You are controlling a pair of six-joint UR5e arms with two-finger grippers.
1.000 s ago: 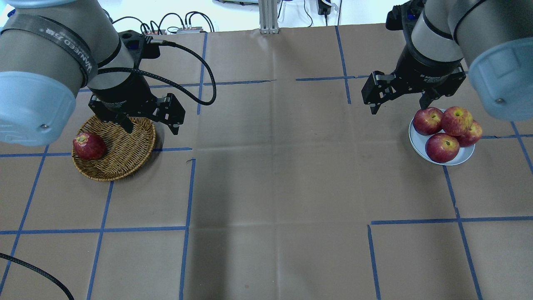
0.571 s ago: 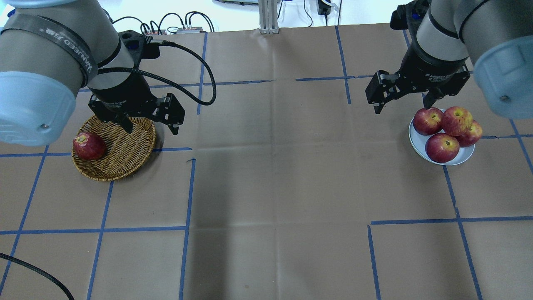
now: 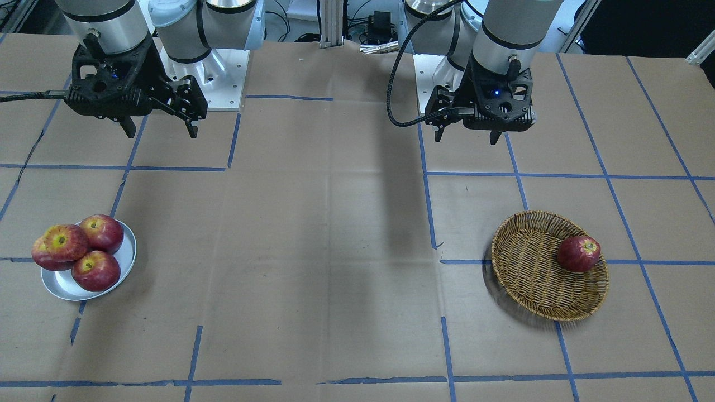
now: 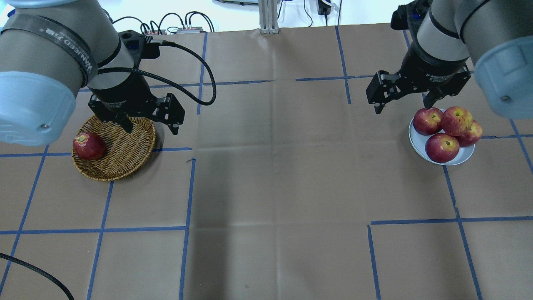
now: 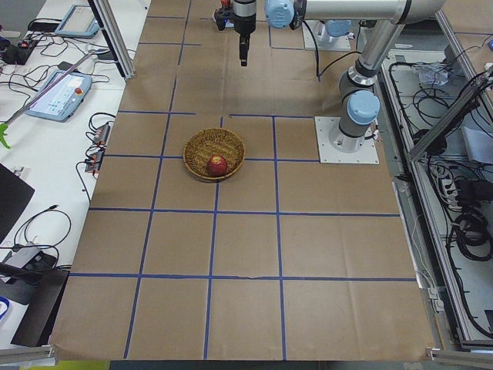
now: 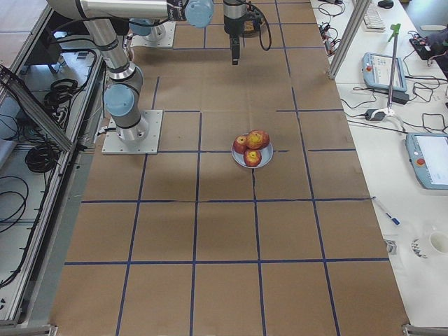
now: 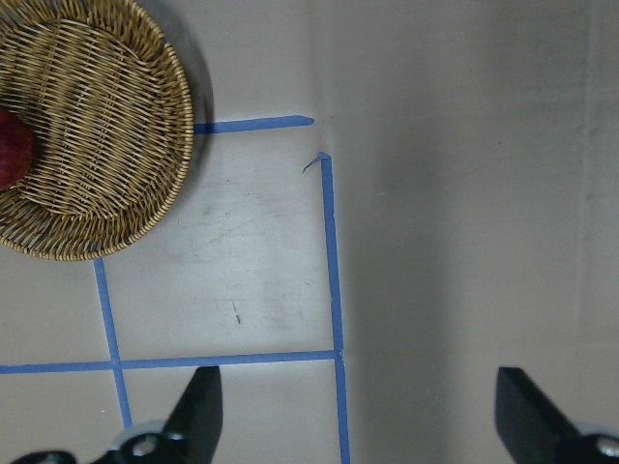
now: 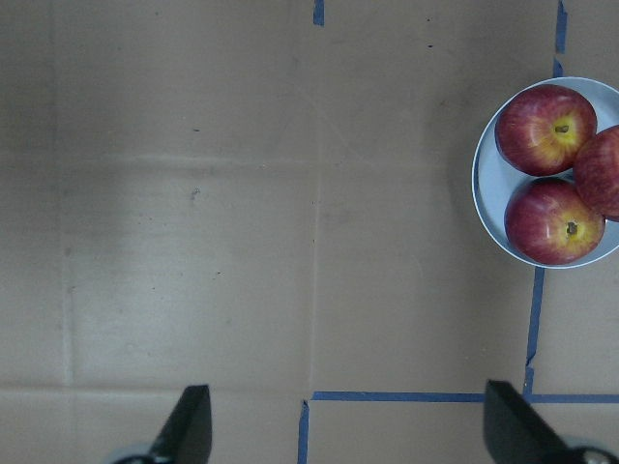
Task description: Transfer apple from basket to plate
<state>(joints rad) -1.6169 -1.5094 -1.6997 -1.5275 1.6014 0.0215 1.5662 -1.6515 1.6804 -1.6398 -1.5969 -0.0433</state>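
Note:
The lighter red apple (image 4: 457, 120) with a wide yellow stem patch lies on top of three darker apples on the silvery plate (image 4: 463, 158). It also shows in the front view (image 3: 66, 242) on the plate (image 3: 60, 287). The wicker basket (image 4: 125, 156) holds one uniformly dark red apple (image 4: 88, 146) at its left side. My right gripper (image 4: 402, 107) is open and empty, raised left of and in front of the plate. My left gripper (image 4: 150, 126) is open and empty, raised to the right of and in front of the basket. The basket (image 7: 106, 145) sits at the left wrist view's upper left.
Brown paper with a grid of blue tape lines (image 4: 187, 191) covers the table. The wide stretch between basket and plate holds no objects. A black cable (image 4: 200, 62) loops from the left wrist. Cables and a metal post (image 4: 268, 16) stand at the table's far edge.
My right gripper has shifted slightly right and towards the far edge, staying open beside the plate. The left gripper, basket and apples have not moved.

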